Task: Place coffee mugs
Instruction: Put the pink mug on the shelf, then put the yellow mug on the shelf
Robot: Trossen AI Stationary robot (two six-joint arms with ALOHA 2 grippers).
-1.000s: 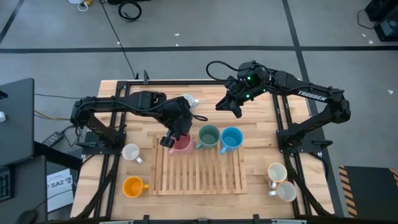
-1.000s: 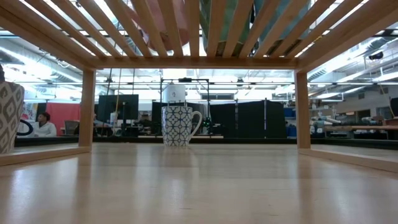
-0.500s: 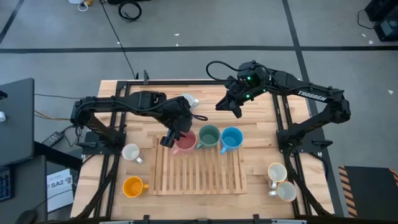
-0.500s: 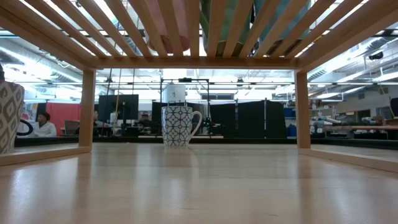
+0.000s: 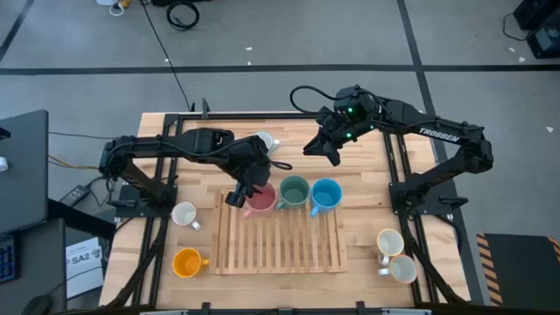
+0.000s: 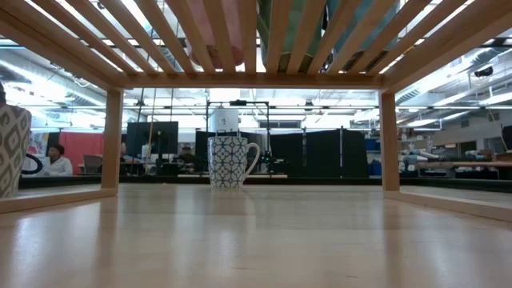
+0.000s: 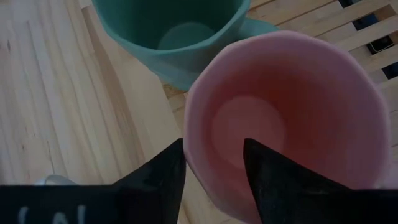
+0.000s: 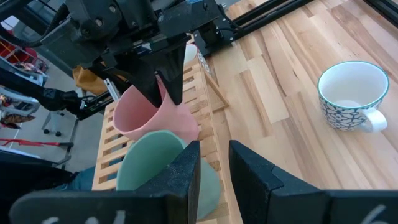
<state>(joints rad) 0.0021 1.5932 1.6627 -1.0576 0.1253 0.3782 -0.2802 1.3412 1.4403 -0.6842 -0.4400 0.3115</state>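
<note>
Straddling pink mug (image 7: 292, 118) rim on rack (image 5: 280, 241), left gripper (image 7: 214, 165) fingers parted, one inside.

Grey floor (image 5: 289, 35) with dark seams; black partitions (image 6: 328, 154) under ceiling striplights (image 6: 72, 74).

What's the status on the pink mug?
Left gripper jaws open, straddling the pink mug rim. Mug on the wooden rack, beside the green mug. Right gripper waits above the table, empty.
</note>
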